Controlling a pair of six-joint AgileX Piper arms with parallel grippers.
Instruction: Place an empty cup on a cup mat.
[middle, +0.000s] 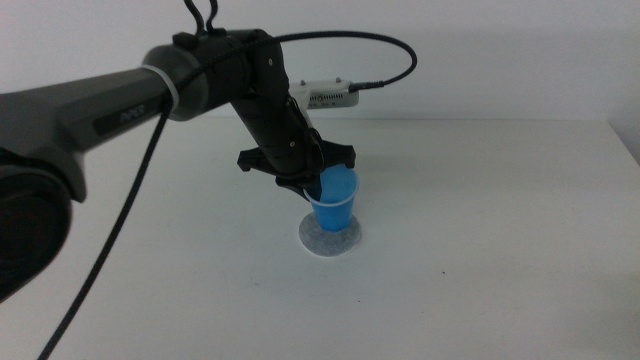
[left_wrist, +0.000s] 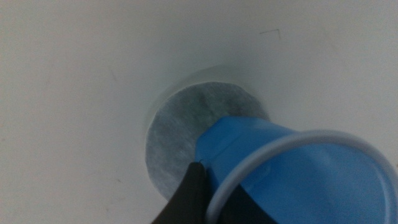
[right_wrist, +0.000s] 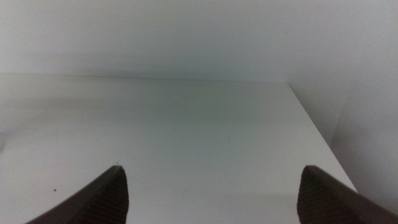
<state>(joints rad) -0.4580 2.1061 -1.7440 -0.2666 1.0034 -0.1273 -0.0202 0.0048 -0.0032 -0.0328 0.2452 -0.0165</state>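
Observation:
The bright blue cup (middle: 333, 202) is held just above the round grey cup mat (middle: 331, 238) near the table's middle. My left gripper (middle: 312, 182) comes in from the left and is shut on the cup's rim, one jaw inside and one outside. In the left wrist view the cup (left_wrist: 292, 168) fills the near side, its base just above the cup mat (left_wrist: 180, 134), with my gripper (left_wrist: 208, 202) pinching the pale rim. My right gripper (right_wrist: 214, 193) is open and empty over bare table, out of the middle view.
The white table (middle: 500, 250) ends at a far edge against a pale wall. A black cable (middle: 110, 260) hangs from the left arm across the left side. The table's right edge (right_wrist: 317, 130) shows in the right wrist view.

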